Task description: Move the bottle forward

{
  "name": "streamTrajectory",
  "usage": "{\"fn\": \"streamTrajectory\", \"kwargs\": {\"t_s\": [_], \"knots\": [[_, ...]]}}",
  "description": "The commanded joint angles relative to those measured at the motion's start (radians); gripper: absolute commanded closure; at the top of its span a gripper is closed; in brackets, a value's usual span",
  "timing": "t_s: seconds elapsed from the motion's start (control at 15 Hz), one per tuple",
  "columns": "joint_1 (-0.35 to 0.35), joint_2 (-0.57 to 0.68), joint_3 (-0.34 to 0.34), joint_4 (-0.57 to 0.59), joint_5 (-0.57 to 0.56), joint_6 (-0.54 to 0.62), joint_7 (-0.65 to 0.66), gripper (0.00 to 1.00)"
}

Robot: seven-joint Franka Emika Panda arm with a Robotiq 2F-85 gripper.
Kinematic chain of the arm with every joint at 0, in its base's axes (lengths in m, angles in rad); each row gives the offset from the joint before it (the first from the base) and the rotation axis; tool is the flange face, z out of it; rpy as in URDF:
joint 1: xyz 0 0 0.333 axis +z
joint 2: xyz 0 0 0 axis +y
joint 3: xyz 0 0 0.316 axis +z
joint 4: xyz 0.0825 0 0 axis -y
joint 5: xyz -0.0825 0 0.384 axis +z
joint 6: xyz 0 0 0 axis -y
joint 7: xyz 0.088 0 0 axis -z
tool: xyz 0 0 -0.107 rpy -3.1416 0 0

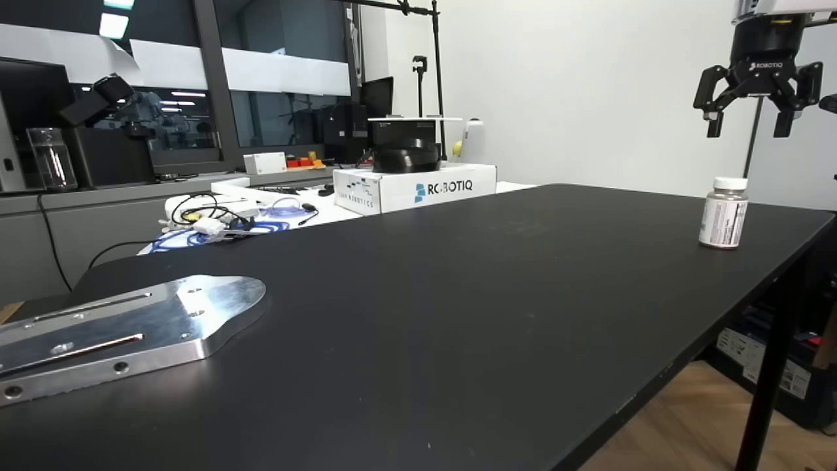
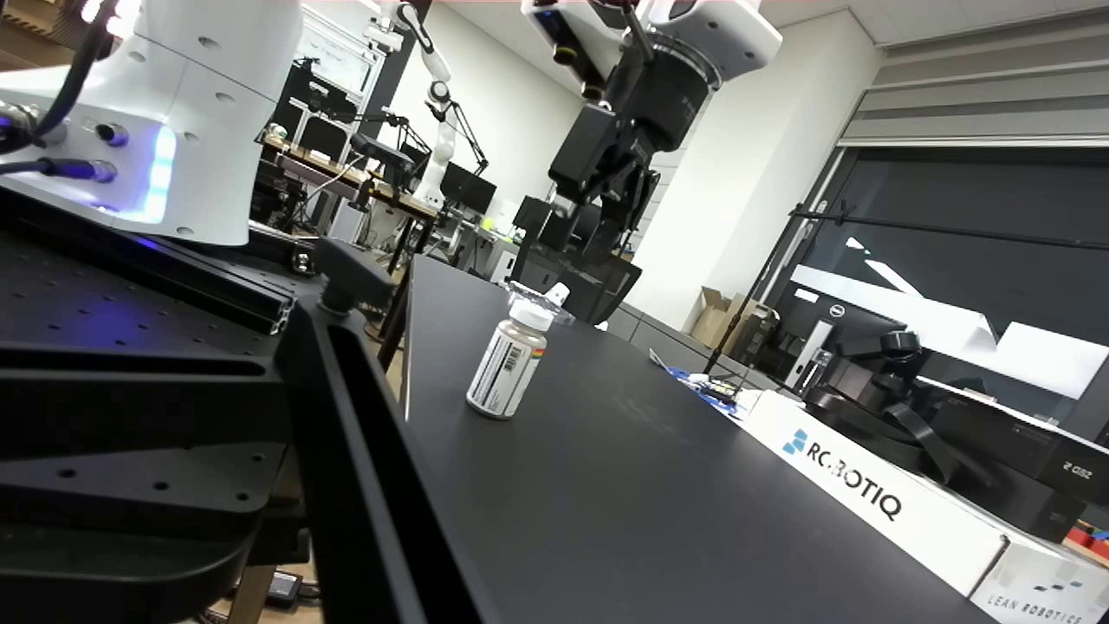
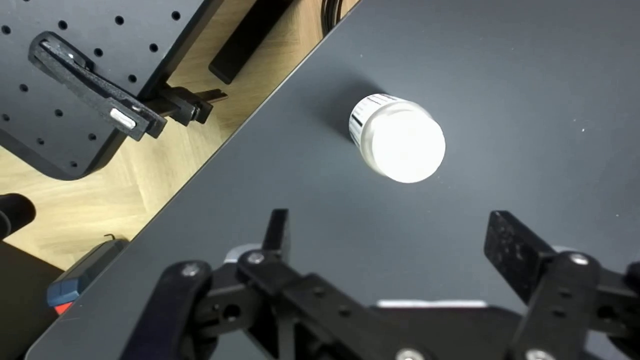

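Note:
The bottle (image 1: 722, 219) is small, with a white cap and a label with a barcode. It stands upright on the black table (image 1: 418, 327), near the table's edge, in both exterior views (image 2: 507, 368). In the wrist view, the bottle (image 3: 400, 142) is seen from above, beyond the fingertips and between their lines. My gripper (image 1: 749, 124) is open and empty, pointing down, well above the bottle. It also shows high over the table in an exterior view (image 2: 579, 236). In the wrist view, the gripper's fingers (image 3: 390, 225) are wide apart with only table between them.
A shiny metal plate (image 1: 163, 320) lies at one end of the table. A white Robotiq box (image 1: 431, 188) with black items on top stands beyond the long edge. The white robot base (image 2: 199, 121) and a black frame (image 2: 346, 416) are beside the table's edge near the bottle.

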Motion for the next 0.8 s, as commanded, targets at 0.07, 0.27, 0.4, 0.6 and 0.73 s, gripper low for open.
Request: {"fn": "streamTrajectory", "kwargs": {"t_s": [0.07,0.27,0.4,0.6,0.73], "knots": [[0.034,0.003,-0.004,-0.028,0.03,0.061,0.004,0.0],[0.07,0.039,-0.002,-0.016,0.074,0.113,-0.015,0.0],[0.089,0.062,-0.001,-0.016,0.093,0.147,-0.023,0.0],[0.099,0.103,0.01,-0.016,0.077,0.172,0.002,0.0],[0.089,0.128,0.021,-0.015,0.029,0.165,0.041,0.0]]}}
